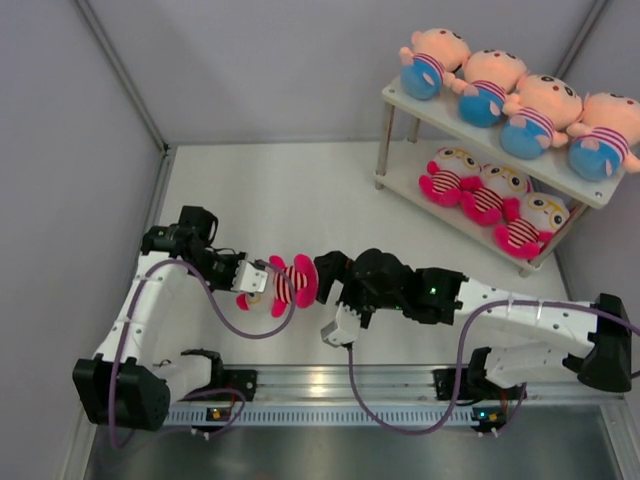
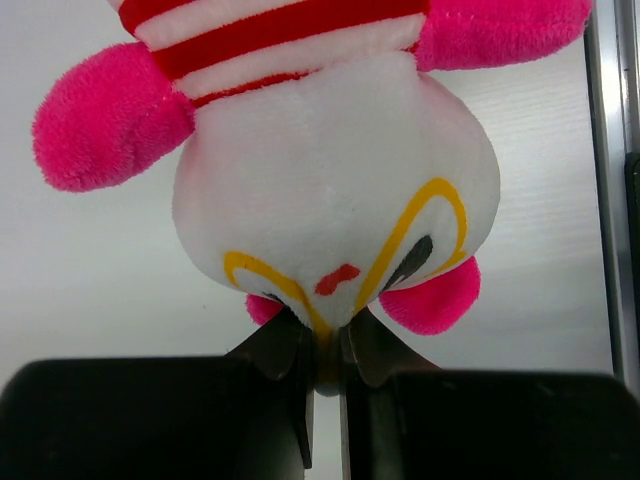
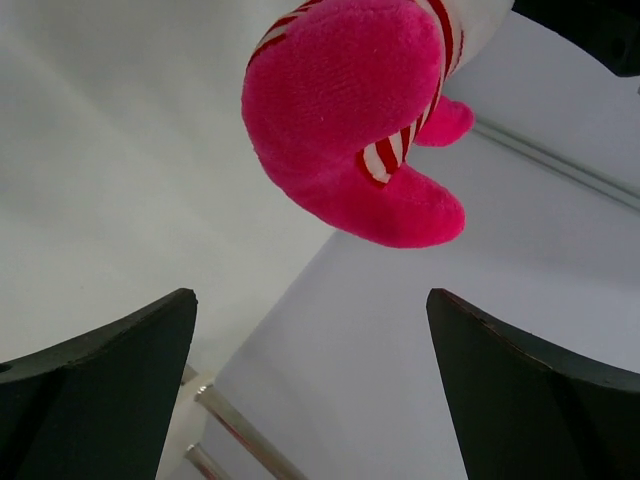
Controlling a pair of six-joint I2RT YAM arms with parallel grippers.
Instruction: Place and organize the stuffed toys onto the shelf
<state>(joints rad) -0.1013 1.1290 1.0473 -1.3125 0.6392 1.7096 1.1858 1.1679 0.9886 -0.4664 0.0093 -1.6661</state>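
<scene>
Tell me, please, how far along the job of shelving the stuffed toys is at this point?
Seven look placed: four peach dolls fill the top tier of the shelf, and three pink dolls sit on the lower one. In hand: the left gripper is shut on the face of the last pink doll, with the open right gripper near its feet. Left: setting that doll onto the lower tier.

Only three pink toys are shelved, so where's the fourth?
Overhead view, left of centre: the pink toy is pinched by its face in the left gripper, the open right gripper at its feet.
</scene>
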